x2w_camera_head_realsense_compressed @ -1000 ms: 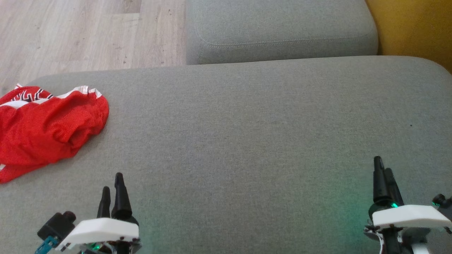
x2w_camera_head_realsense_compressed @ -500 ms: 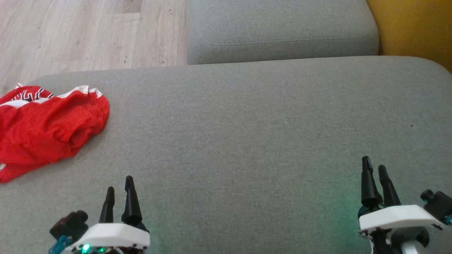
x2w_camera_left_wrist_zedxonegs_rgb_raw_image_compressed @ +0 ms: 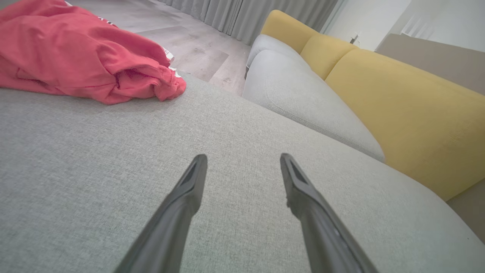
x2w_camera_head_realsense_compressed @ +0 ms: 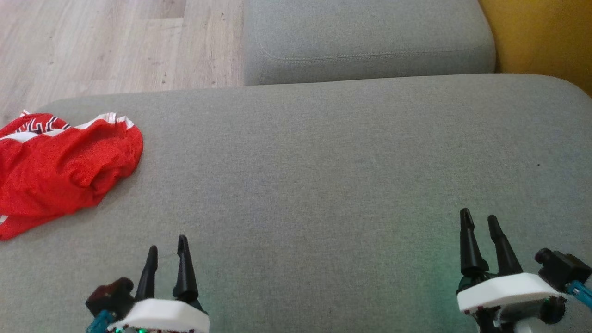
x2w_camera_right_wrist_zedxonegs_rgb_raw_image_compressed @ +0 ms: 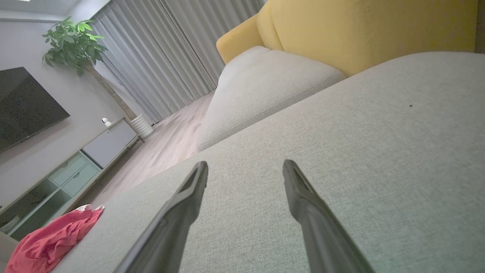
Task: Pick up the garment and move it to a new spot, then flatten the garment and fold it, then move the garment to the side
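Observation:
A crumpled red garment [x2w_camera_head_realsense_compressed: 60, 166] with white and black trim lies at the left end of the grey sofa cushion [x2w_camera_head_realsense_compressed: 323, 162]. It also appears as a rumpled heap [x2w_camera_left_wrist_zedxonegs_rgb_raw_image_compressed: 83, 57] at the upper left of the left wrist view and small at the lower left of the right wrist view [x2w_camera_right_wrist_zedxonegs_rgb_raw_image_compressed: 49, 239]. My left gripper [x2w_camera_head_realsense_compressed: 167, 244] hovers open over bare cushion at the lower left, well below and right of the garment, its own fingers [x2w_camera_left_wrist_zedxonegs_rgb_raw_image_compressed: 189, 189] apart and empty. My right gripper [x2w_camera_head_realsense_compressed: 479, 218] is open at the lower right, far from the garment, with nothing between its fingers [x2w_camera_right_wrist_zedxonegs_rgb_raw_image_compressed: 299, 189].
A second grey cushion [x2w_camera_head_realsense_compressed: 365, 41] adjoins at the back, with a yellow backrest [x2w_camera_head_realsense_compressed: 545, 37] to the right. Wooden floor [x2w_camera_head_realsense_compressed: 106, 41] lies beyond the cushion's far left edge. The right wrist view shows a TV [x2w_camera_right_wrist_zedxonegs_rgb_raw_image_compressed: 22, 106], a low cabinet [x2w_camera_right_wrist_zedxonegs_rgb_raw_image_compressed: 75, 163], a plant [x2w_camera_right_wrist_zedxonegs_rgb_raw_image_compressed: 72, 41] and curtains.
Both grippers have drawn back toward the bottom of the head view and shifted inward, staying open. The garment has not moved.

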### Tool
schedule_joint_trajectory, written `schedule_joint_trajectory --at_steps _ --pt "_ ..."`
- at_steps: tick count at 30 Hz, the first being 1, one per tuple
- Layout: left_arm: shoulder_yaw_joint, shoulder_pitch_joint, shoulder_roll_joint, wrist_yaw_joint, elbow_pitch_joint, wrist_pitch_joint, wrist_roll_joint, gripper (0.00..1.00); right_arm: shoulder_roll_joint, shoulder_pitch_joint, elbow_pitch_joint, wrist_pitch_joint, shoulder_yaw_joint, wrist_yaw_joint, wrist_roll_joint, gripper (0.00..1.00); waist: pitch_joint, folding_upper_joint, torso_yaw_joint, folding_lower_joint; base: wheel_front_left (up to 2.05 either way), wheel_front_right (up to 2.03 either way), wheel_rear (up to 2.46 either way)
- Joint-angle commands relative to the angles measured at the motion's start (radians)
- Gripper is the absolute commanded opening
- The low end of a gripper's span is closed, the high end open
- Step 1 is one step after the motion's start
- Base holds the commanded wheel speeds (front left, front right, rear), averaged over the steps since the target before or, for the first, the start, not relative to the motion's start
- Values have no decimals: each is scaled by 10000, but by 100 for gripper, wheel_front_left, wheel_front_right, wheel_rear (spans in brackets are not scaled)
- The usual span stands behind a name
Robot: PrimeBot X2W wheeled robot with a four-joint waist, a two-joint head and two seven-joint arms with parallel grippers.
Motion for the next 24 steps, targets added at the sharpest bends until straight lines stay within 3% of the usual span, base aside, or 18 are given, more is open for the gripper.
schedule_joint_trajectory --at_steps 1,24 --pt "125 -115 173 102 -259 -157 342 100 -78 -185 -430 -177 242 56 -407 100 -19 0 7 0 0 0 0" --pt "-314 177 451 685 -394 -583 2414 100 -92 49 -396 -806 752 70 -3198 100 -128 0 57 0 0 0 0"
